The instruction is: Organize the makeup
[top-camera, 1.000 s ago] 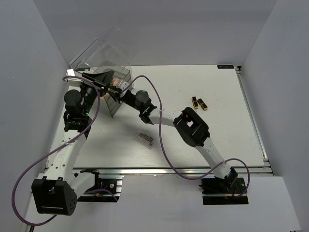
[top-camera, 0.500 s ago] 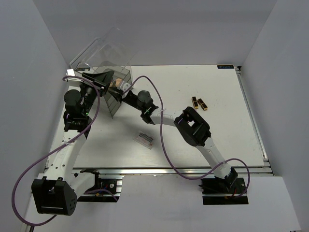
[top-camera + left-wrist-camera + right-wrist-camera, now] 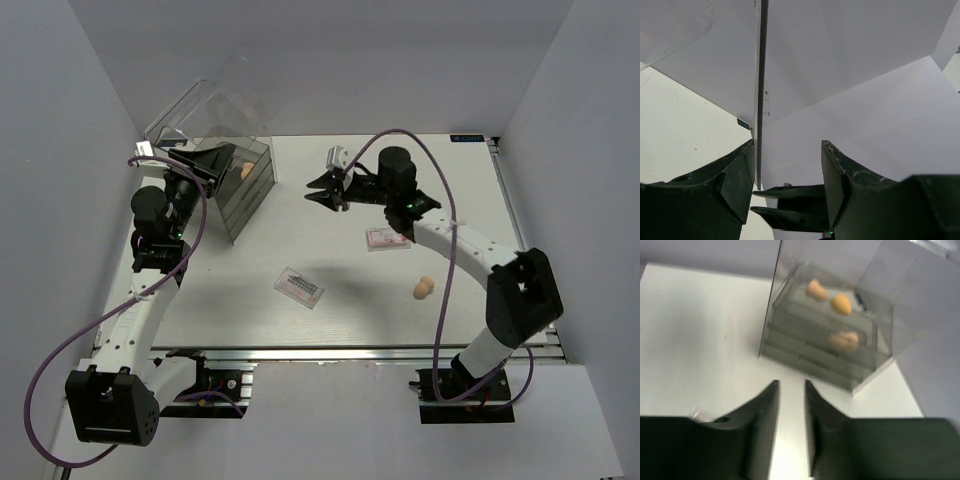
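Three tan sponges (image 3: 841, 304) lie in the top tray of the clear drawer box (image 3: 250, 200); one shows from above (image 3: 245, 170). Another sponge (image 3: 425, 288) lies on the table at the right. One flat palette (image 3: 300, 287) rests mid-table, and a pinkish one (image 3: 387, 240) sits just under my right forearm. My right gripper (image 3: 318, 192) (image 3: 791, 382) hovers right of the box, jaws slightly apart with nothing between them. My left gripper (image 3: 212, 158) (image 3: 787, 145) is open at the box's raised lid (image 3: 760, 100), whose thin edge stands between the fingers against the left one.
The clear lid (image 3: 215, 100) leans back toward the far left wall. White walls enclose the table on the left, back and right. The table's right rail (image 3: 525, 250) runs along the right edge. A purple cable loops above my right arm.
My right arm has drawn back from the box opening and swung right. It uncovers a sponge and the pinkish palette on the table and now covers two lipstick tubes. The left arm stays put.
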`<action>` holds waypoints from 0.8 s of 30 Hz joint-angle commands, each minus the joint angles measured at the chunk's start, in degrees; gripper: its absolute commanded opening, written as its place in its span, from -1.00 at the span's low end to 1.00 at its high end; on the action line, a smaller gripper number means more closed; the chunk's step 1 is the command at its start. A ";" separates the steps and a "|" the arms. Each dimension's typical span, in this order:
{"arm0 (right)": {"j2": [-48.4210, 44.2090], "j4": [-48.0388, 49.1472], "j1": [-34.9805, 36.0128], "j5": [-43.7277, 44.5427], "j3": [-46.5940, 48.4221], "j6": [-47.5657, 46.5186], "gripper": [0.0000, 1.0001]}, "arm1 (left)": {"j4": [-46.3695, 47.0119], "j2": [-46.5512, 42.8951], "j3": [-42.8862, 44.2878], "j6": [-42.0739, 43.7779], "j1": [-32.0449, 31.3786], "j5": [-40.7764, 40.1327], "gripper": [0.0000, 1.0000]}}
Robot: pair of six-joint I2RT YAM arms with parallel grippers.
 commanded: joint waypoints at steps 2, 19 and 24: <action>-3.37 -49.96 -4.16 -7.02 4.74 -20.14 -0.18 | 3.01 -1.70 -0.09 0.85 0.05 2.29 0.24; -12.08 -101.13 -14.01 16.79 -4.04 -78.31 0.08 | 5.64 -0.90 -1.32 -0.12 0.05 3.08 0.25; -12.44 -97.44 -15.24 23.29 -9.05 -79.28 0.07 | 6.78 -0.73 -2.37 -0.73 0.05 3.26 0.24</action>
